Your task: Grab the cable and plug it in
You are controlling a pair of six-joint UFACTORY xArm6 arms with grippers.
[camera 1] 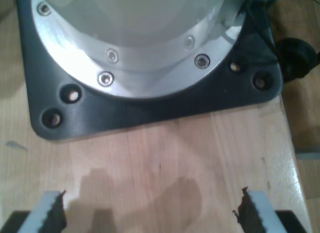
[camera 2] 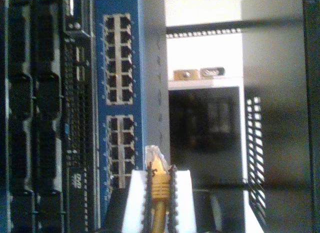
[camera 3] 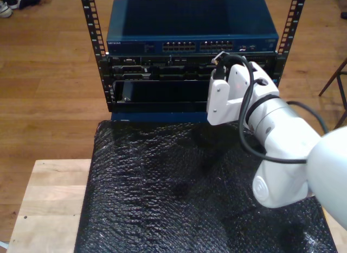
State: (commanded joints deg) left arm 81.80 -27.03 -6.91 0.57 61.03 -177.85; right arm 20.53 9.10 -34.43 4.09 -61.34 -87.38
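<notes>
Between second gripper (camera 2: pixel 160 188) pads: cable (camera 2: pixel 159 180) pinched, clear plug tip forward, long axis toward switch ports (camera 2: pixel 120 143) | ports just beside tip, offset sideways | first gripper (camera 1: pixel 152 213) spread wide, holding nothing, over wooden table (camera 1: pixel 165 158).

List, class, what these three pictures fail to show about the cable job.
- Cable: its length runs out of the second wrist view's lower edge, between my second end effector's fingers.
- Clear plug: blurred, clip unreadable.
- Blue network switch: port labels too small in the exterior view.
- Target port: cannot be told.
</notes>
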